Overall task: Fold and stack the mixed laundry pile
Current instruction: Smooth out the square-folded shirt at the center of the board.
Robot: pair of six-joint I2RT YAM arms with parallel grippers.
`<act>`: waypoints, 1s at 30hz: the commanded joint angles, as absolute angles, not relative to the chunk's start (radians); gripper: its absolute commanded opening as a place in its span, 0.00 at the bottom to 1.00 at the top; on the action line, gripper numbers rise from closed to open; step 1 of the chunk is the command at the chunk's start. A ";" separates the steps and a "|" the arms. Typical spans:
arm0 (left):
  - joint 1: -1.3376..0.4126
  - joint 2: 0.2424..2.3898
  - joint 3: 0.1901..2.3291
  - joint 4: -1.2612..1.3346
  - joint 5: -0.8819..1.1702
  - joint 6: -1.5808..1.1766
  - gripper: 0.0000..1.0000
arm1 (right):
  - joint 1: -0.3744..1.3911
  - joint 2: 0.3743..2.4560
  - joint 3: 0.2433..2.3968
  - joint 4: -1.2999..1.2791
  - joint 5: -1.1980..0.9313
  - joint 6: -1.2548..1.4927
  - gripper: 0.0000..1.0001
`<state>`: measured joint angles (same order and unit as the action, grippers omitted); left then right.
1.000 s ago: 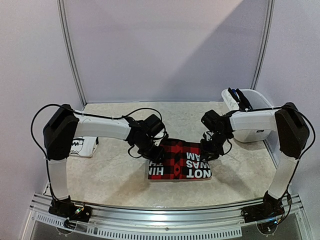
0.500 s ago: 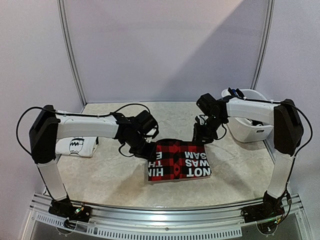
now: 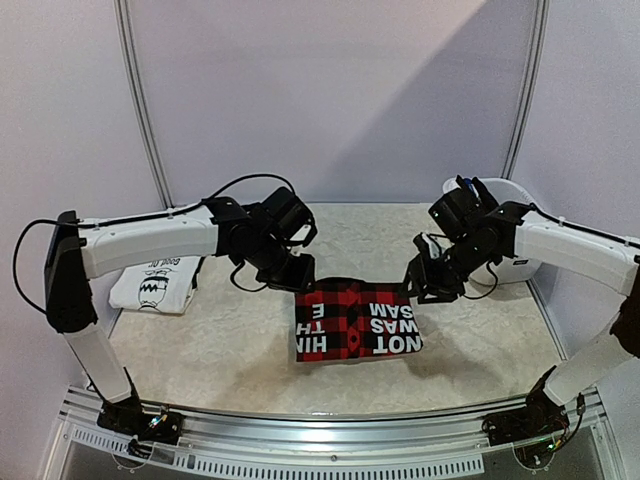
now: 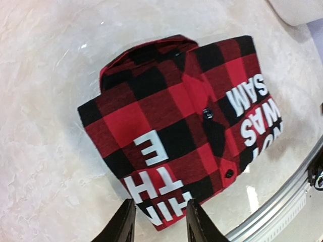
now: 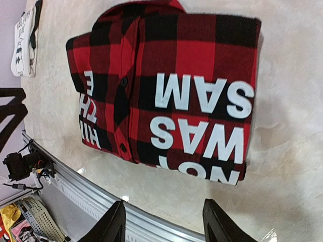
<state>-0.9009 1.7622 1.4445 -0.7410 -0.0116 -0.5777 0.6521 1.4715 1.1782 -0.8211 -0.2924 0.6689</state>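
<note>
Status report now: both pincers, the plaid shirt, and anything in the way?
Left pincer open, empty, above plaid shirt's far left corner. Right pincer open, empty, above far right corner. Shirt folded, flat on table. Nothing on it.

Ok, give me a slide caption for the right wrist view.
Right hand hangs open above the folded red-black plaid shirt, which lies flat on the table, white lettering up.

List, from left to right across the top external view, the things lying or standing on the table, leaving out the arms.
Folded white T-shirt → folded red-black plaid shirt with white lettering → white tub.
</note>
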 commanded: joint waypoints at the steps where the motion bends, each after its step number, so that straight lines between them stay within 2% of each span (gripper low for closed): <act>1: -0.950 1.812 1.507 -0.762 0.013 -0.589 0.34 | 0.723 1.438 1.095 -0.751 -0.327 0.769 0.52; 12: -1.051 1.957 1.571 -0.744 0.104 -0.623 0.33 | 0.760 1.557 1.022 -0.663 -0.326 0.786 0.50; 24: -1.093 1.983 1.343 -0.611 0.096 -0.661 0.33 | 0.752 1.721 0.923 -0.565 -0.359 0.715 0.49; 30: -1.098 1.977 1.300 -0.629 0.060 -0.611 0.31 | 0.751 1.758 0.964 -0.631 -0.367 0.698 0.48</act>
<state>-1.0813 1.9770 1.3228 -0.6258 0.0937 -0.6479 0.7513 1.7058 0.9466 -0.5903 -0.3775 0.7258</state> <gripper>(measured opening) 0.318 0.483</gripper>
